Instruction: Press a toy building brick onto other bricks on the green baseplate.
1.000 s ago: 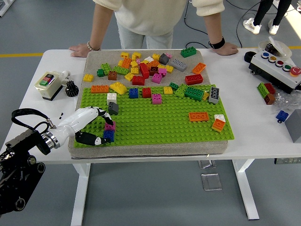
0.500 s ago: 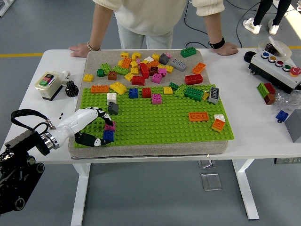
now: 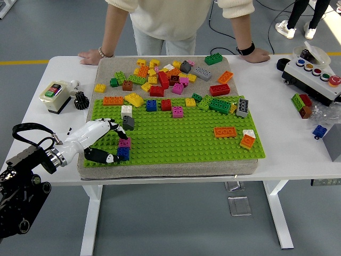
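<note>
The left hand (image 3: 104, 143) curled around the magenta brick (image 3: 124, 142) behind the blue brick (image 3: 123, 153), at the green baseplate (image 3: 181, 140)'s near-left corner, so pressing seemed underway, needing firm downward push next.

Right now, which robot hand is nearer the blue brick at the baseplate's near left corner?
Left. The left hand wraps around the blue brick, thumb beside it; the right hand is not in view.

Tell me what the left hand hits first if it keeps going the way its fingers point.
The left hand points right across the green baseplate. First in line is probably the magenta-and-blue brick pair right at its fingertips; depth is hard to judge.
</note>
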Available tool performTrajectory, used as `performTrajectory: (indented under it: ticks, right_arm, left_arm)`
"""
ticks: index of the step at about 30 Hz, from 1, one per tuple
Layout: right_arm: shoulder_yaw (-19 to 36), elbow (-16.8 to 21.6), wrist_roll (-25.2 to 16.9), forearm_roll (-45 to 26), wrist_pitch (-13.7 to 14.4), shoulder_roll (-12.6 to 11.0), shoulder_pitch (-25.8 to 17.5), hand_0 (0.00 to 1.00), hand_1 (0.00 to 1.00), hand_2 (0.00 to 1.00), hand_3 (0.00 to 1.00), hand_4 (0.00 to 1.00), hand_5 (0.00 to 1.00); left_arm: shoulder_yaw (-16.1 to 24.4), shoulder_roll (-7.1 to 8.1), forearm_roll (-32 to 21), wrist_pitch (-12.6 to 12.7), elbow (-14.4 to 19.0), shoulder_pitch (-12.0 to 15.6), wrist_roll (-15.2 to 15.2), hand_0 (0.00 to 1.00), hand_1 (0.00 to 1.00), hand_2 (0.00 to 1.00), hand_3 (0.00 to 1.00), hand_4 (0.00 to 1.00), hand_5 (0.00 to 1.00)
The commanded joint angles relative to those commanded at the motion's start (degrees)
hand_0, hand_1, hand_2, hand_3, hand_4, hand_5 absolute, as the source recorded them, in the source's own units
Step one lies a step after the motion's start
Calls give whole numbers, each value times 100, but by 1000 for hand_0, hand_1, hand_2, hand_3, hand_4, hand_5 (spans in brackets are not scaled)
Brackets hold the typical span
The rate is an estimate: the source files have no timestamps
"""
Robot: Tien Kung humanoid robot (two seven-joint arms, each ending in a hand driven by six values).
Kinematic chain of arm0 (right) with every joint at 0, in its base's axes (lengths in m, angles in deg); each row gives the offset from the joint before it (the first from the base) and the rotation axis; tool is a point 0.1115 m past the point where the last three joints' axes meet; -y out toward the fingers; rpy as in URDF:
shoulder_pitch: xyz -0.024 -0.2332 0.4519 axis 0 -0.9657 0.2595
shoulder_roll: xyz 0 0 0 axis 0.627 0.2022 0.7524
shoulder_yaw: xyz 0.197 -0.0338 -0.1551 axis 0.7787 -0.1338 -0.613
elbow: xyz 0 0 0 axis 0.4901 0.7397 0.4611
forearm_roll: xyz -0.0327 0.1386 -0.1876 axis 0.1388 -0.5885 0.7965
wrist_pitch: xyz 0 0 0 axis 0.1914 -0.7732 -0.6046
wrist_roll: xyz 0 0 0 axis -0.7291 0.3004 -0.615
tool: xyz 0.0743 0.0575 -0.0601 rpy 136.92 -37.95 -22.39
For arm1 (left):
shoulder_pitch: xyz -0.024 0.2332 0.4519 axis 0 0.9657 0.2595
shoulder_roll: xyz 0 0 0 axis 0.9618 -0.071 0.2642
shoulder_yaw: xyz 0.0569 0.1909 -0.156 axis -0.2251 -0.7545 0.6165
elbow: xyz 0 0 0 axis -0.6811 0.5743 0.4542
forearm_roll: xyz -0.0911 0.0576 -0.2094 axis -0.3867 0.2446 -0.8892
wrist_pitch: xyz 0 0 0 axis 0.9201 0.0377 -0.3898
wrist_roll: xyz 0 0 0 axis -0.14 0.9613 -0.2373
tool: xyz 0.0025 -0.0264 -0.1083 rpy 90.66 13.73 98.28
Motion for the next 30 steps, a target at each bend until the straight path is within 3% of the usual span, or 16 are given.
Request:
performTrajectory:
  ticks: [22, 30]
  right_arm:
    - [-7, 0, -5, -15, 16, 8, 5, 729, 659, 706, 589, 916, 498]
    - [-17, 0, -3, -10, 14, 5, -9, 730, 659, 706, 588, 916, 498]
  left_arm:
    - [-16, -88, 0, 58, -189, -202, 13, 886, 725, 606, 566, 939, 200]
    - [8, -49, 0, 2, -54, -139, 7, 886, 726, 605, 565, 936, 197]
